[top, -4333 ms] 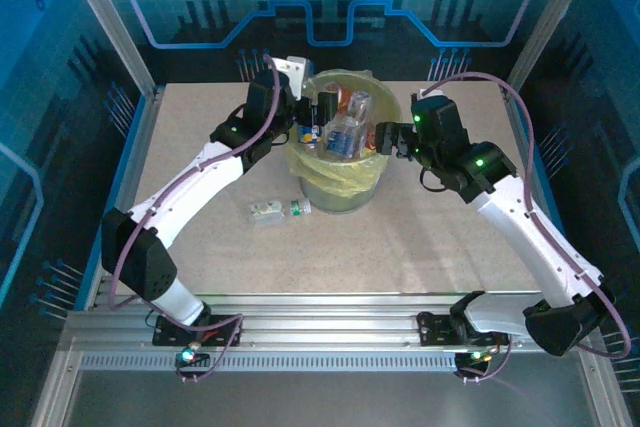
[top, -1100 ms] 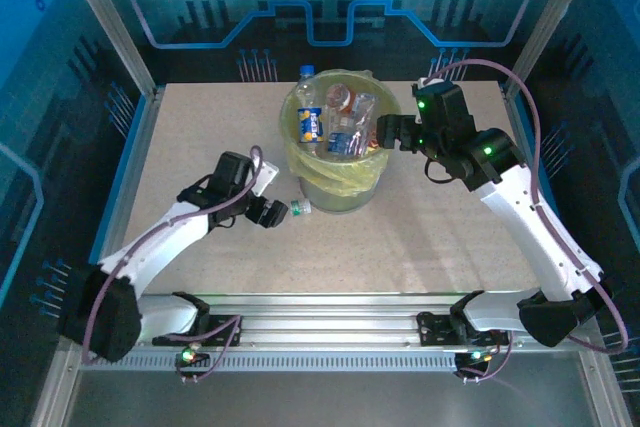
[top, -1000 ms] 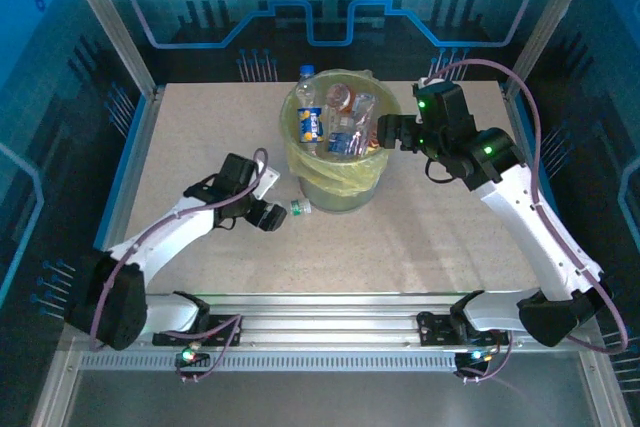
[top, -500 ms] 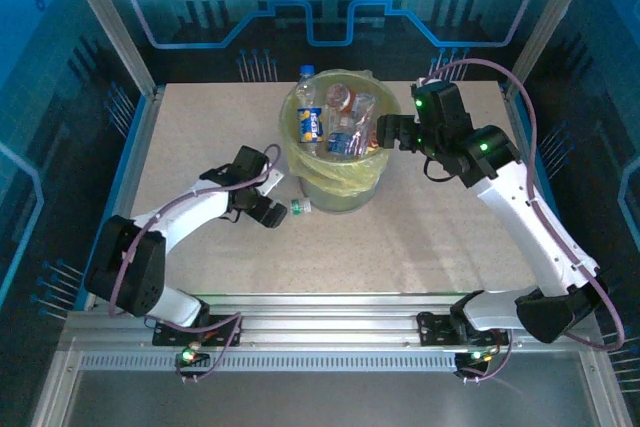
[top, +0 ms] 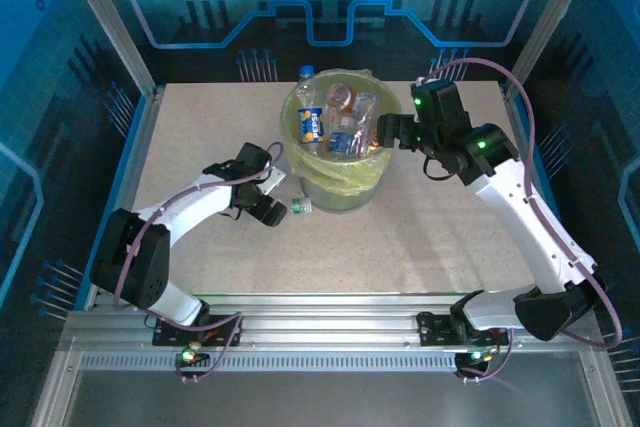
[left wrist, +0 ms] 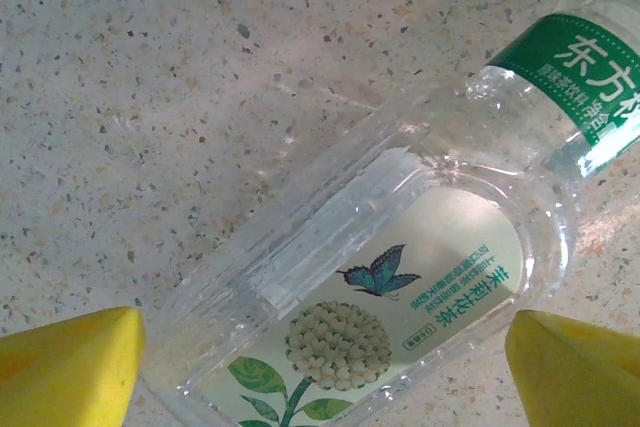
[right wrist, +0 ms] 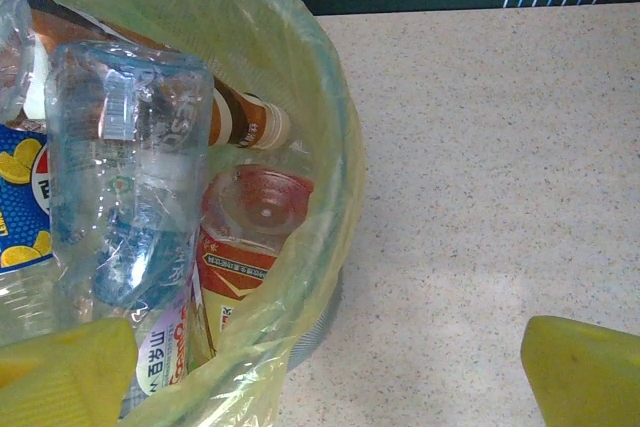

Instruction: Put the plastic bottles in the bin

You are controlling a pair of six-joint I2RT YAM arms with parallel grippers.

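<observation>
Clear plastic with a green band and a butterfly label: the jasmine tea bottle (left wrist: 400, 247) is lying on its side on the table, at about 7 o'clock from the bin (top: 340, 192). It is the one bottle we are seeing outside the bin. We are lowering our attention to the left gripper (top: 264, 210), which is hovering right over the bottle. In the wrist view its yellow fingertips (left wrist: 70, 362) are standing apart, one on each side of the body. That placement reads as a setup for a pinch across the bottle's width, though no pad is pressing on it yet.

At the centre, the bin is sitting towards 12 o'clock on the table, its yellow-green liner folded over the rim (right wrist: 340, 127). It is holding a crowded pile: a Pepsi bottle (top: 311, 124) is lying tilted, while a crumpled clear bottle (right wrist: 130, 167) and a red-labelled bottle (right wrist: 245, 247) are leaning against the wall.

At 3 o'clock from the bin, the right gripper (top: 385, 132) is waiting beside the rim with its jaws wide and nothing between them. We are judging that it is parked clear of the drop path.

The tabletop (top: 420, 237) is showing as speckled beige stone-like laminate. Aluminium posts and blue printed panels are enclosing it.
</observation>
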